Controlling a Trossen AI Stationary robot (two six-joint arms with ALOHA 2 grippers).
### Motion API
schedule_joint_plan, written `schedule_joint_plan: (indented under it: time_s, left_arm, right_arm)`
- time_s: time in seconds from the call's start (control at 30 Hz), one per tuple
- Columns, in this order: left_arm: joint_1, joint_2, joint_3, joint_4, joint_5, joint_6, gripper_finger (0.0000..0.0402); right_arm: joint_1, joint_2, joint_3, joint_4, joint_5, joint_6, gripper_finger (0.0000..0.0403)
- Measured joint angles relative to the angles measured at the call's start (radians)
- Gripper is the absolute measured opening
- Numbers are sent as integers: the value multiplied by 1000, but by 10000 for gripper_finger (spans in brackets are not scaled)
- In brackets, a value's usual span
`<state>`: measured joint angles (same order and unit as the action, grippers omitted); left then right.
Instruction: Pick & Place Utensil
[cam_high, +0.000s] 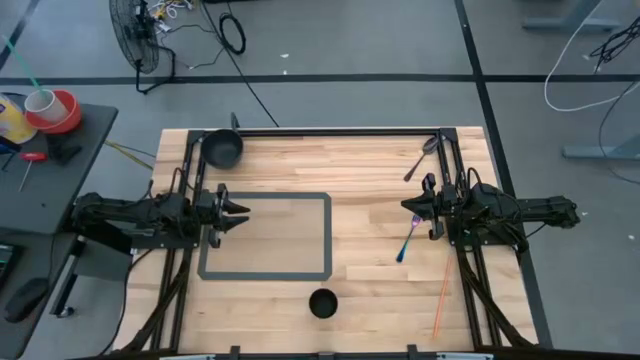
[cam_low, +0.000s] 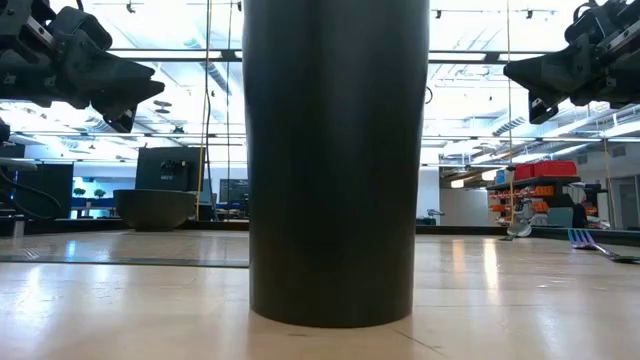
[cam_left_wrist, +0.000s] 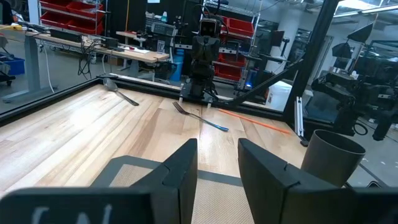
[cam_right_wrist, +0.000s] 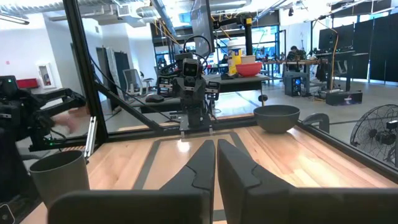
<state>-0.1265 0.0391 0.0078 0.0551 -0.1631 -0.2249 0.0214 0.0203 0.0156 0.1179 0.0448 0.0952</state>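
Note:
A fork (cam_high: 407, 238) with a purple head and blue handle lies flat on the wooden table, right of centre; it also shows in the left wrist view (cam_left_wrist: 200, 117) and the low view (cam_low: 595, 243). A grey spoon (cam_high: 422, 158) lies at the far right, also seen in the left wrist view (cam_left_wrist: 121, 93). My right gripper (cam_high: 408, 207) is shut and empty, held above the table just beyond the fork's head; its fingers meet in the right wrist view (cam_right_wrist: 216, 163). My left gripper (cam_high: 237, 212) is open and empty above the left side; its gap shows in the left wrist view (cam_left_wrist: 217, 163).
A black cup (cam_high: 322, 303) stands near the front edge and fills the low view (cam_low: 335, 160). A black bowl (cam_high: 222, 148) sits at the far left. A grey taped rectangle (cam_high: 265, 272) lies left of the table's middle. An orange stick (cam_high: 440, 295) lies at the right.

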Motion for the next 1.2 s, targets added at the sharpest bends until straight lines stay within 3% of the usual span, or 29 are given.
schedule_joint_plan:
  time_s: [0.6, 0.83, 1.2]
  left_arm:
    - [0, 0, 0, 0, 0, -1, 119]
    - [0, 0, 0, 33, 27, -88, 119]
    - [31, 61, 24, 90, -100, -137, 119]
  right_arm:
    - [0, 0, 0, 0, 0, 0, 23]
    - [0, 0, 0, 0, 0, 0, 23]
    - [0, 0, 0, 0, 0, 0, 23]
